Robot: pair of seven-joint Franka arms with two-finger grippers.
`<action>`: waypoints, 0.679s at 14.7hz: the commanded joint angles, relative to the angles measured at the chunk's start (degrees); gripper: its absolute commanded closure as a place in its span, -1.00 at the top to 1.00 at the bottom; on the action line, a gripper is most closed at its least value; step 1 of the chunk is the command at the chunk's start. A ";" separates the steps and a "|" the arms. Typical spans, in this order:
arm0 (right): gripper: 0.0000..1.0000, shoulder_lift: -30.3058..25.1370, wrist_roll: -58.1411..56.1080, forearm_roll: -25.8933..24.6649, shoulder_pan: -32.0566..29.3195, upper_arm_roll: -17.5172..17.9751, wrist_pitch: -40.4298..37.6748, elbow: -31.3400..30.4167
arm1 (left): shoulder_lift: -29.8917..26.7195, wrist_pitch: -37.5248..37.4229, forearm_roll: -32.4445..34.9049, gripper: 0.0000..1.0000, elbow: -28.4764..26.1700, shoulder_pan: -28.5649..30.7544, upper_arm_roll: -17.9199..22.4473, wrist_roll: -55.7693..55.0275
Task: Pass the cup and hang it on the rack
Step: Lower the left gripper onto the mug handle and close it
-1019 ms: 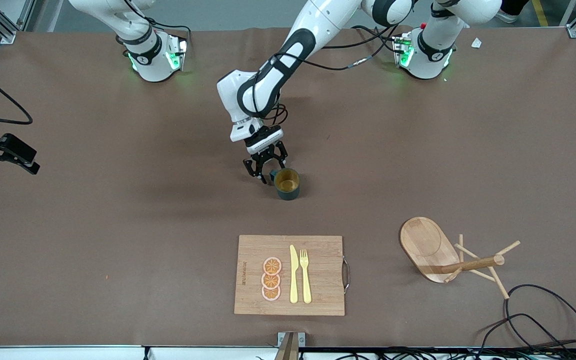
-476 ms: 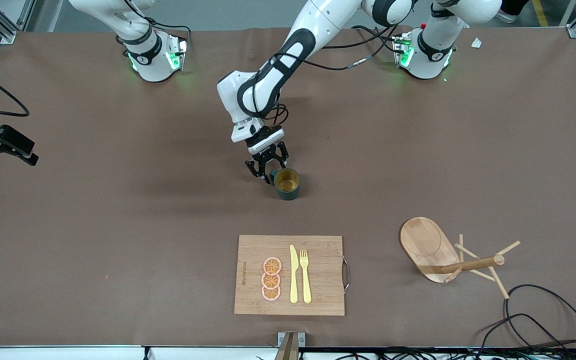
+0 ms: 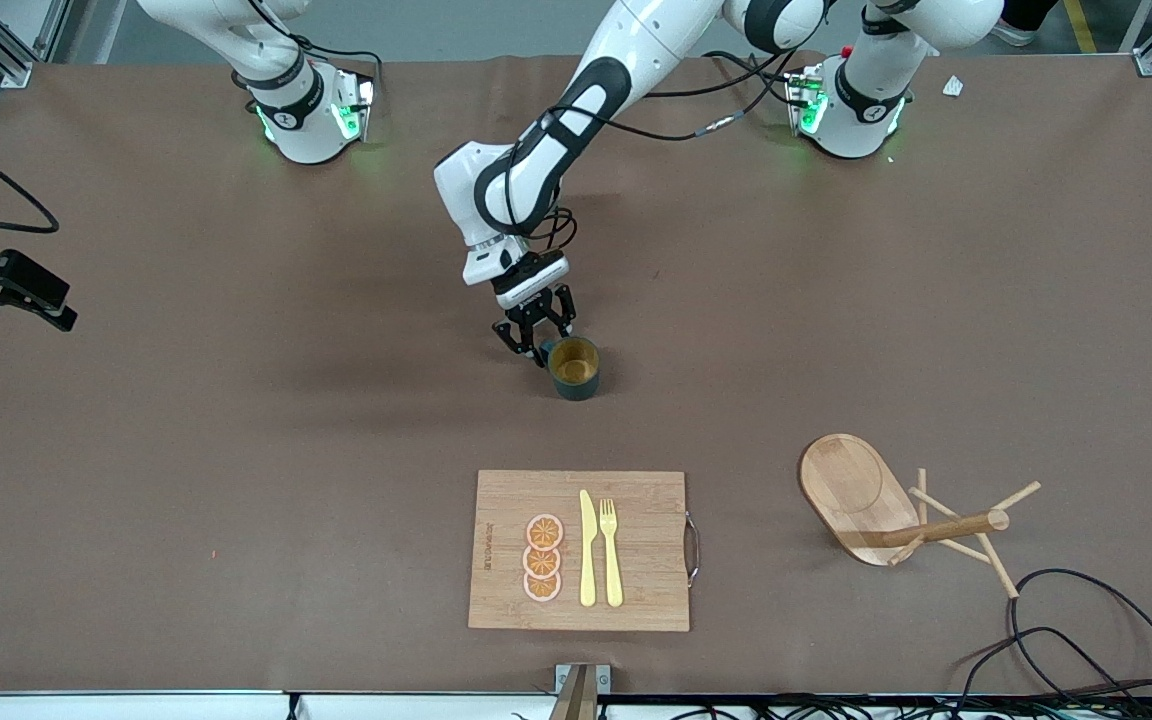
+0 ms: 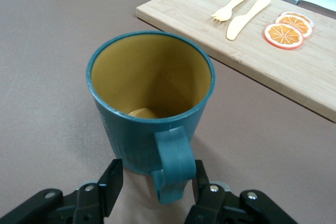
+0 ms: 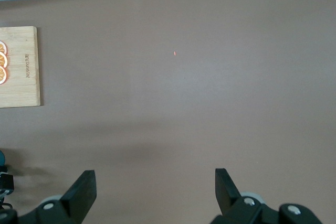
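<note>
Where the brown surface [image 3: 236, 480] meets its edge closest to the front camera, a rectangular bamboo cutting board [image 3: 636, 490] lies flat, carrying three orange slices [image 3: 542, 559], a pale yellow knife [image 3: 587, 548] and a matching fork [image 3: 611, 550]. Toward the left arm's end of that same edge, the light wooden mug tree rack [image 3: 896, 512] stands upright, its oval base [image 3: 841, 480] flat on the surface, its post and thin pegs rising above it, with black cables [image 3: 1086, 640] looped near the corner.

Farther from the camera, about midway across the surface, the small dark teal cup [image 3: 574, 367] with its yellowish-tan inside stands upright. Its handle [image 4: 172, 162] points at the left gripper [image 3: 534, 340], which is lowered right beside it. In the left wrist view the jaws of the left gripper [image 4: 155, 184] sit either side of the handle, partly spread, with small gaps showing and no firm pinch yet.

At the right arm's end of the surface, the right gripper [image 3: 11, 290] hangs above the edge and waits; in its wrist view the right gripper [image 5: 155, 188] has its jaws spread wide over bare surface, holding nothing.
</note>
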 commanded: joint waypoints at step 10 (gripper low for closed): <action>1.00 -0.88 0.79 -1.03 0.25 -0.06 -0.48 -0.36 | 0.02 -0.90 0.35 -0.63 0.59 -0.48 0.12 0.71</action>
